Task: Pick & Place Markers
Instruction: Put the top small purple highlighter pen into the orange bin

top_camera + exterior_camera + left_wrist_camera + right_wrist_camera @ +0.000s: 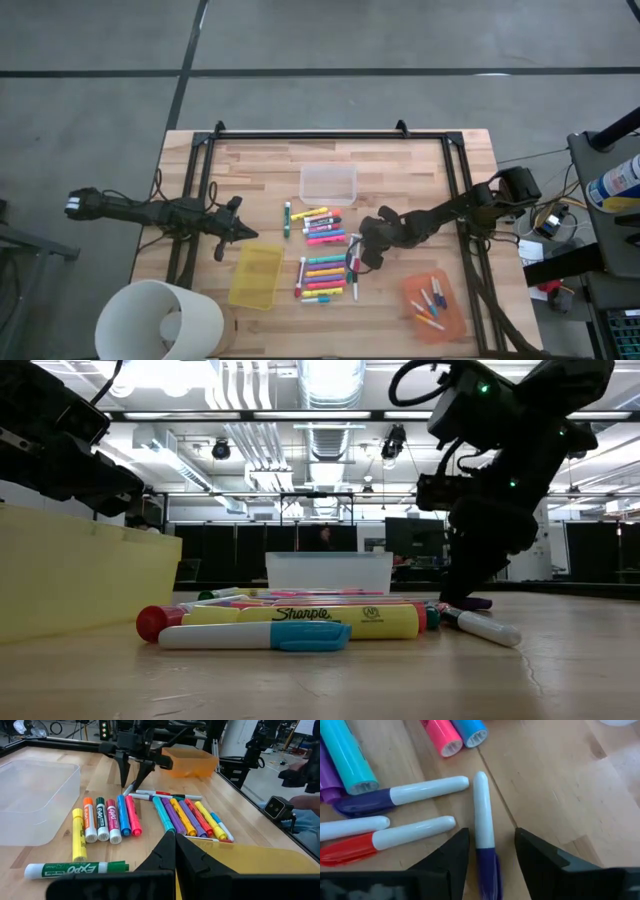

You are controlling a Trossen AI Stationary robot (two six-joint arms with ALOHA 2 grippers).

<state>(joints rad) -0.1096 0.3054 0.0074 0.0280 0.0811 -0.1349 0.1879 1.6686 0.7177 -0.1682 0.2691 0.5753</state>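
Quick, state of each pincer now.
Left pincer: closed, empty, parked by the yellow bin.
Right pincer: open, fingers either side of a white marker with a purple cap lying on the table, not gripping it.

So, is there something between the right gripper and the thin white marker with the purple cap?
Nothing visible. In the right wrist view the right gripper is open, one finger on each side of the purple-capped white marker. The neighbouring red-capped marker lies beside one finger, not between the fingers.

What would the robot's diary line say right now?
right end effector: open, straddling white marker with purple cap | left end effector: shut, waiting over yellow bin
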